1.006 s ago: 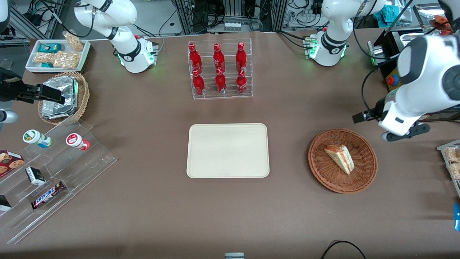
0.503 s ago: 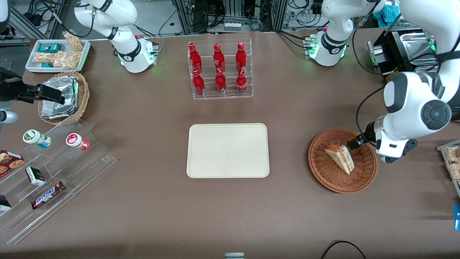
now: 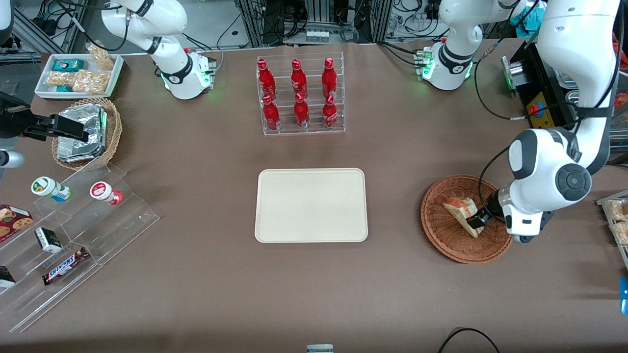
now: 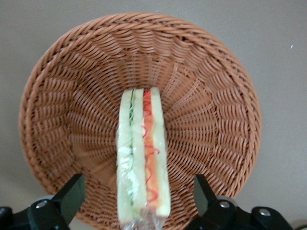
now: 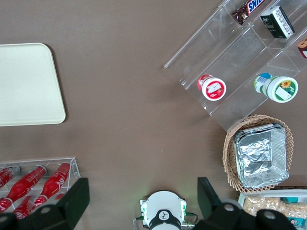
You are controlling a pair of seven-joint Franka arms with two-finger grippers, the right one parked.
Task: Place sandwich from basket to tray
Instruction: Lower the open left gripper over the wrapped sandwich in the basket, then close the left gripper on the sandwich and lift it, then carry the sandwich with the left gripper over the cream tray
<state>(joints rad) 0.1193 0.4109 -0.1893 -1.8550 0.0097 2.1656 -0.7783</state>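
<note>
Your gripper (image 3: 477,219) is held above the basket (image 3: 444,235), its jaws spread wide with a finger (image 4: 72,194) on each side of the sandwich (image 3: 460,208), neither touching it. The sandwich lies on the wicker floor, filling edge up, with the basket rim standing clear all round it. You have bare brown table (image 3: 392,206) between the basket and the tray (image 3: 311,205), which holds nothing. Farther from the front camera, a clear rack (image 3: 300,95) holds six red bottles (image 3: 329,77).
</note>
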